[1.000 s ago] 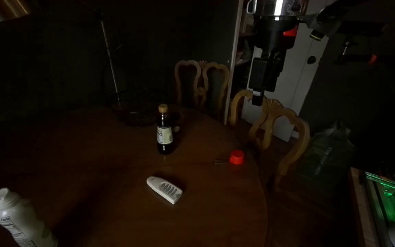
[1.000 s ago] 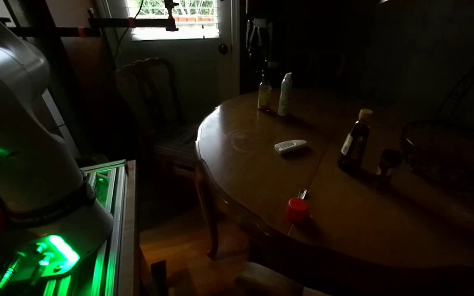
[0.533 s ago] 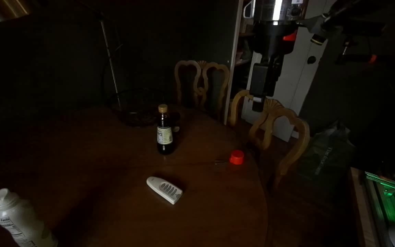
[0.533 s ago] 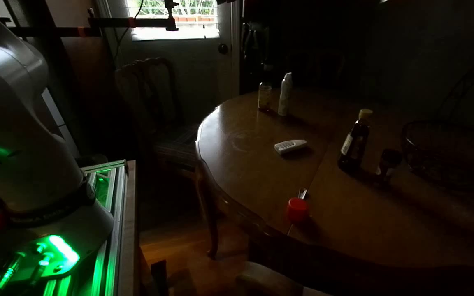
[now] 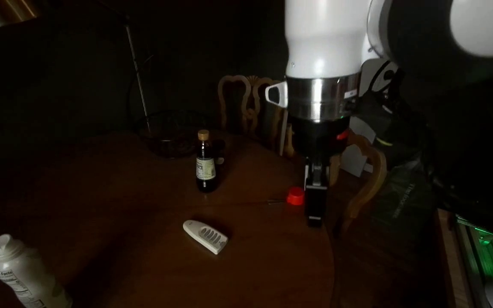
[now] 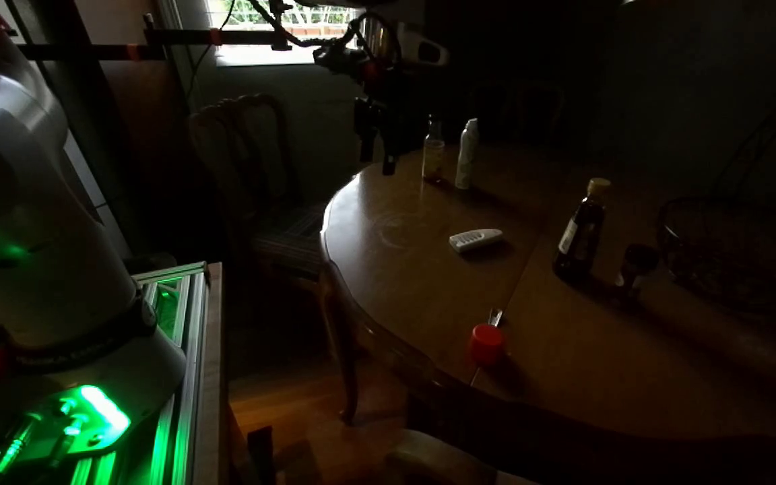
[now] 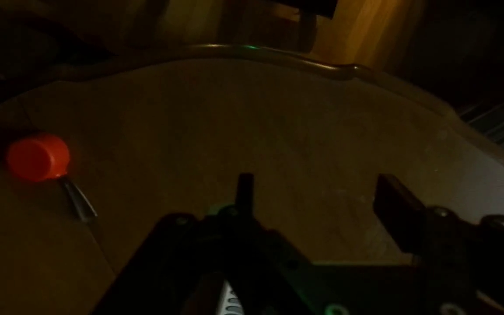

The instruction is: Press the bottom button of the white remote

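A: Where's the remote (image 5: 206, 236)?

B: Flat on the table (image 5: 263, 273), its buttons (image 5: 211, 235) facing up. In an exterior view its rounded end points to 10 o'clock, and the buttons sit toward the 4 o'clock end.

A: And the fingers (image 7: 396, 212)?

B: Spread wide; in the wrist view the table shows between the 2 of them. In an exterior view the white arm (image 5: 325, 47) hangs in at 1 o'clock, and the fingers point down at about 3 o'clock from the remote, well apart from it (how high, I can't tell).

A: What stands nearby?

B: A dark bottle (image 5: 206, 169), upright at 12 o'clock from the remote. A red cup (image 5: 295, 196) sits at 2 o'clock, with a shiny strip (image 7: 78, 199) at its edge (joined or merely touching, I can't tell). A white can (image 5: 26, 273) stands between 8 and 9 o'clock, cut off by the view's lower edge.

A: Anything beside that can?

B: A clear bottle (image 6: 433, 159), just beside it in an exterior view; the remote lies at 5 o'clock from that bottle.

A: How much of the remote does the wrist view catch?

B: A narrow slice at 6 o'clock, some buttons showing next to the dark base of the fingers. The red cup is at 9 o'clock there.
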